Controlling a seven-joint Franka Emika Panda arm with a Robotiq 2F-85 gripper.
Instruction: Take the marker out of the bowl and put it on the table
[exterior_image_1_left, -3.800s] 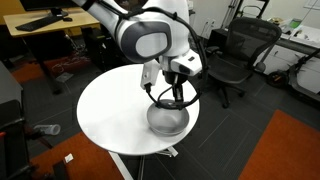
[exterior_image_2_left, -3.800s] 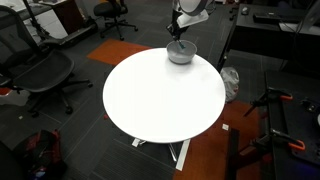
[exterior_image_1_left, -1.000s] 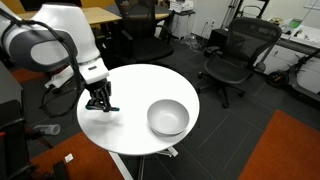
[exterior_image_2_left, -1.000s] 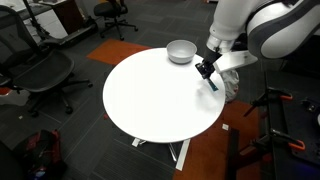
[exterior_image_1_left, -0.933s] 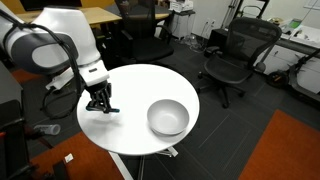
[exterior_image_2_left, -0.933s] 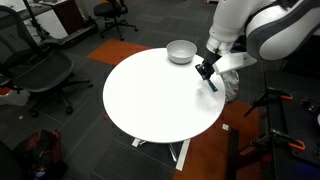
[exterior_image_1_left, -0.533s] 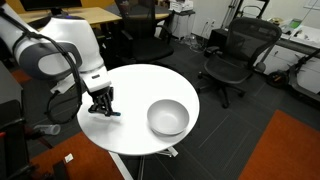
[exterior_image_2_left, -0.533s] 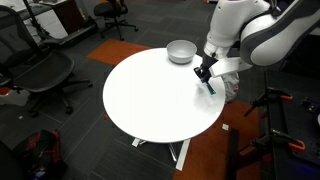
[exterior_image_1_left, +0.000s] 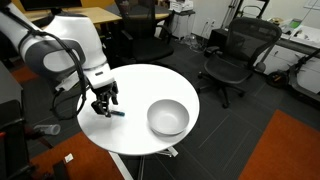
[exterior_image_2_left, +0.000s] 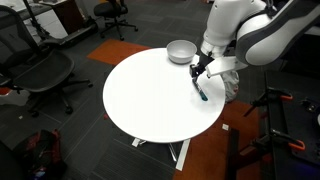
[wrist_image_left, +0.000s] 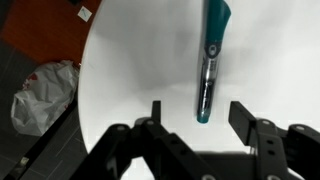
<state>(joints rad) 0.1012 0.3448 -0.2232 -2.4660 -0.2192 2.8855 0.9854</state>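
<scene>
On the table (exterior_image_1_left: 140, 85), well apart from the bowl (exterior_image_1_left: 167, 117), the marker (wrist_image_left: 208, 70) lies under the spread-open pincer (wrist_image_left: 198, 112).

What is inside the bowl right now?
Nothing visible: the bowl looks empty in an exterior view, though the rim hides its near inner wall. The marker lies on the table by the open tool.

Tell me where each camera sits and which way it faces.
An exterior view: raised beside the round white table, facing office chairs; arm and gripper at left.
An exterior view: high, from another side, white bowl at the far edge; arm upper right.
Wrist view: looks down past the open gripper onto the thin teal marker.
Shared: all show that marker on the table.
</scene>
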